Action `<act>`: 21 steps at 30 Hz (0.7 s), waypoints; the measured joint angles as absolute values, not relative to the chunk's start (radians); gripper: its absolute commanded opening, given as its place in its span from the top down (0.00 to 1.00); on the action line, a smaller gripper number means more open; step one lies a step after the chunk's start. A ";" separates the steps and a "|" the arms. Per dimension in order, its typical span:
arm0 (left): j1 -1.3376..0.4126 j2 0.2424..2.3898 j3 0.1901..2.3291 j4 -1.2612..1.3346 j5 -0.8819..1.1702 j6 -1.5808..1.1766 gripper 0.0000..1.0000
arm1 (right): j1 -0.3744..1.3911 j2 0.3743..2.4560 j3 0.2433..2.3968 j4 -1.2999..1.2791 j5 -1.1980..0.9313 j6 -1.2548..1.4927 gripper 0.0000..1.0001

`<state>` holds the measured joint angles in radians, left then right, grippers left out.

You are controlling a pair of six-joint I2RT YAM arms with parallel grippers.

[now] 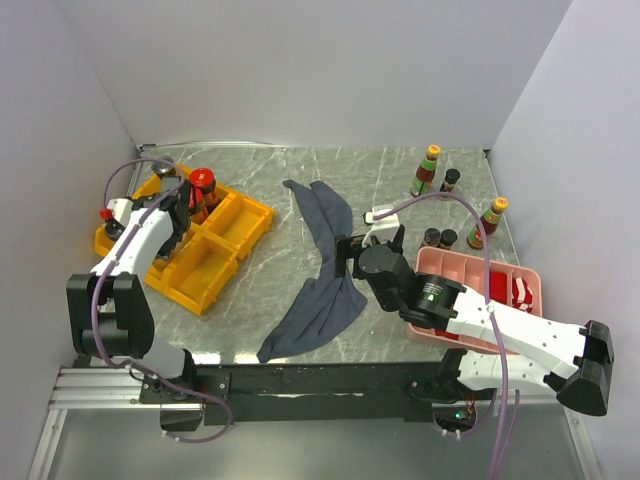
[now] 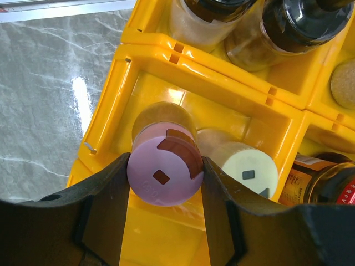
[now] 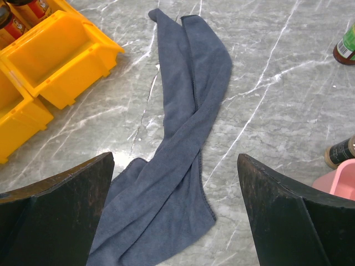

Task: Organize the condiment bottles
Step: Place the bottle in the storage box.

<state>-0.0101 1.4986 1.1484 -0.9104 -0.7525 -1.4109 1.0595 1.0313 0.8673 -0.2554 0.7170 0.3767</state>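
Observation:
My left gripper (image 2: 165,183) is shut on a pink-capped shaker (image 2: 161,169), its jaws pressed on both sides of the cap, inside a compartment of the yellow bins (image 2: 150,94). A pale yellow-capped shaker (image 2: 249,173) stands beside it. Dark jars (image 2: 299,25) fill the compartment behind. In the top view the left gripper (image 1: 176,215) is over the bins next to a red-lidded jar (image 1: 203,186). Slim sauce bottles (image 1: 427,170) (image 1: 488,222) and small black-capped bottles (image 1: 440,238) stand at the back right. My right gripper (image 3: 175,183) is open and empty above the cloth.
A grey-blue cloth (image 1: 320,270) lies across the middle of the table, also in the right wrist view (image 3: 183,111). A pink tray (image 1: 470,268) with red packets sits at the right, under the right arm. The yellow bins (image 1: 215,262) have empty front compartments.

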 measured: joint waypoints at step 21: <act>-0.003 1.465 1.060 -0.789 -0.745 -1.354 0.57 | 1.060 1.031 0.867 -0.255 0.717 0.377 0.00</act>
